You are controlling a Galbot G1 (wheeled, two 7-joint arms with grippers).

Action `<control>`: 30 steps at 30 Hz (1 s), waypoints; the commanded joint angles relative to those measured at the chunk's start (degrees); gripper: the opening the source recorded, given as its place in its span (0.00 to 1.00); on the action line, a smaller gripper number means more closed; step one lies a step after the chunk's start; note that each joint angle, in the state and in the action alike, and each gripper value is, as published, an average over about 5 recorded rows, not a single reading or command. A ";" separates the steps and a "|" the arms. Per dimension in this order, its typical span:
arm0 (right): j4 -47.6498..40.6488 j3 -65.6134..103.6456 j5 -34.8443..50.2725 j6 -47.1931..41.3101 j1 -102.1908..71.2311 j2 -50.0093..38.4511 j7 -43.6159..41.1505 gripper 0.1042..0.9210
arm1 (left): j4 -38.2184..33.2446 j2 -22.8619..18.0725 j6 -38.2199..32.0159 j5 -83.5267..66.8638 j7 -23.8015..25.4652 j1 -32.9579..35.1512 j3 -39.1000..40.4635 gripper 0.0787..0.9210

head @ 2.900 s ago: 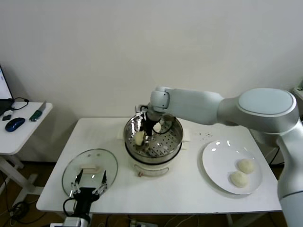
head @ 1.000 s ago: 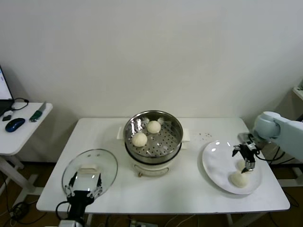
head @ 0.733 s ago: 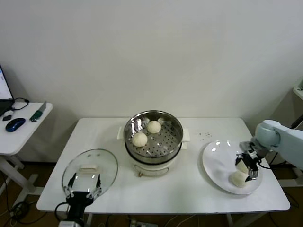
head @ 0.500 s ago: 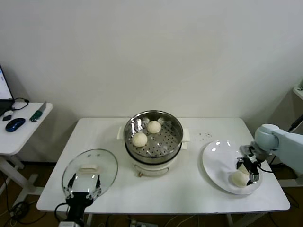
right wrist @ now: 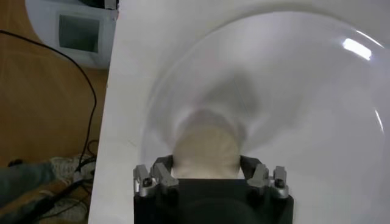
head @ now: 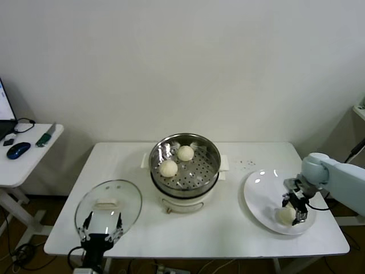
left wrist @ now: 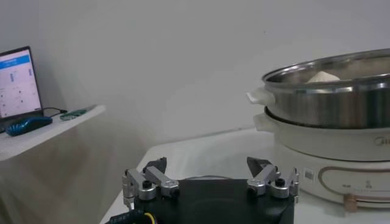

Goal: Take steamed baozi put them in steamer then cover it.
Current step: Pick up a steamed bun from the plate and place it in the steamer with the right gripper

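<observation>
The steamer (head: 197, 171) stands mid-table on its white pot base (head: 182, 204) and holds two baozi (head: 168, 168) (head: 185, 152). My right gripper (head: 294, 208) is down on the white plate (head: 262, 197) at the table's right, its fingers against both sides of a baozi (head: 286, 214). In the right wrist view this baozi (right wrist: 206, 146) fills the gap of the gripper (right wrist: 206, 167). A second plate baozi is hidden. The glass cover (head: 122, 197) lies at the front left. My left gripper (head: 101, 227) is parked open at its near edge and shows in the left wrist view (left wrist: 207, 173).
A side table (head: 23, 162) with a mouse (head: 18, 149) stands to the left. The plate (right wrist: 292, 109) sits near the table's right edge; cables and a white box (right wrist: 76, 27) lie on the floor beyond. The steamer (left wrist: 329, 91) rises to the right of the left gripper.
My right arm left the steamer, where two baozi now lie, swung to the plate and lowered onto a baozi. The left arm stayed put.
</observation>
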 commanded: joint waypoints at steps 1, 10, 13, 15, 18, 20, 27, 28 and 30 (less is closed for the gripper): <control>-0.38 -0.21 -0.05 0.22 0.09 0.66 -0.17 0.72 | 0.15 -0.07 0.31 0.03 -0.31 -0.06 0.13 0.88; -1.18 -8.83 2.43 7.84 14.75 4.05 -1.74 0.71 | 0.04 0.09 0.44 0.13 -0.33 -0.15 0.52 0.88; -1.60 -14.28 3.69 12.46 23.99 8.32 -3.09 0.71 | -0.01 0.13 0.48 0.44 -0.34 -0.13 0.81 0.88; -1.98 -17.48 5.30 14.82 29.52 11.75 -3.46 0.71 | -0.10 0.07 0.53 0.65 -0.37 -0.09 0.97 0.88; -2.57 -20.64 6.70 18.74 36.03 16.91 -3.66 0.71 | -0.27 -0.15 0.62 0.77 -0.41 -0.12 1.10 0.88; -2.70 -21.28 6.37 21.85 38.51 20.08 -3.76 0.71 | -0.35 -0.38 0.71 0.72 -0.41 -0.24 1.14 0.88; -0.55 -18.16 0.03 32.11 40.22 28.84 -3.53 0.71 | -0.09 -0.73 0.53 0.45 -0.31 -0.11 1.23 0.88; -0.22 -17.22 -1.45 33.56 39.98 30.30 -3.53 0.71 | -0.03 -0.71 0.44 0.39 -0.28 -0.04 1.14 0.88; 0.34 -15.72 -3.46 35.44 39.45 33.01 -3.50 0.71 | 0.07 -0.67 0.30 0.24 -0.25 0.06 0.94 0.88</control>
